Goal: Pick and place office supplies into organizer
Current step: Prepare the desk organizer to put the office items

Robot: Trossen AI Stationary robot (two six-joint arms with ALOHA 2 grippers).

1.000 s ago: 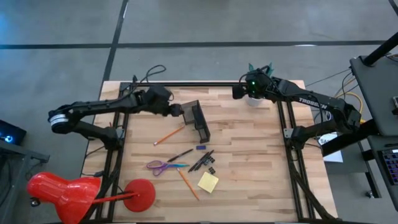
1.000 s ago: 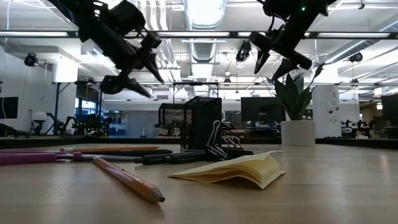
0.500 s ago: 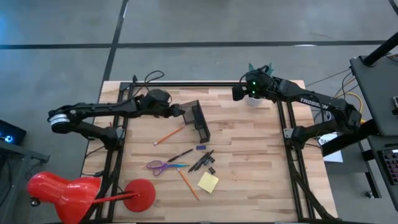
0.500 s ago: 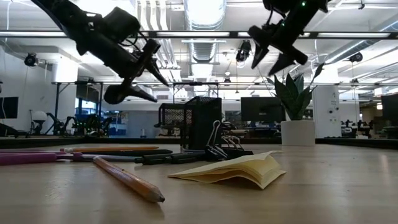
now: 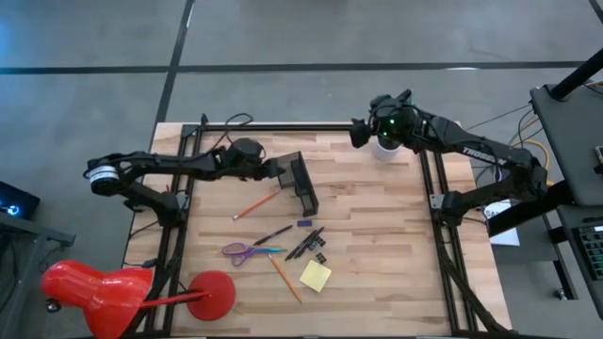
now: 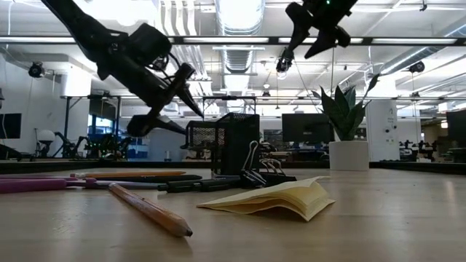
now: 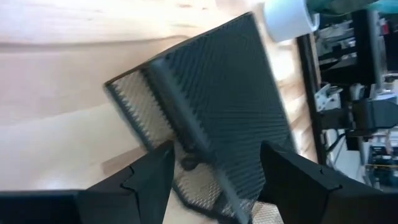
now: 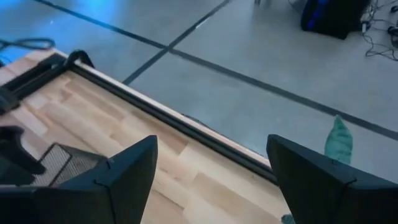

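1. Left hand point(image 5: 274, 169), fingers spread and empty, reaches the organizer point(image 5: 300, 183) at centre frame from above; its wrist view shows mesh between the fingers.
2. Scissors point(image 5: 244, 250), pencils, pens and yellow pad point(image 5: 316, 275) lie lower centre on the bench point(image 5: 377, 235).
3. Right hand point(image 5: 358, 135), spread and empty, hangs upper right.

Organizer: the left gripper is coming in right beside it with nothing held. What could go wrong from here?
1. The open left gripper hovers right at the organizer; moving further could knock or shift it.
2. Pens, clip and sticky pad lie bunched together, so a grasp might disturb neighbours.
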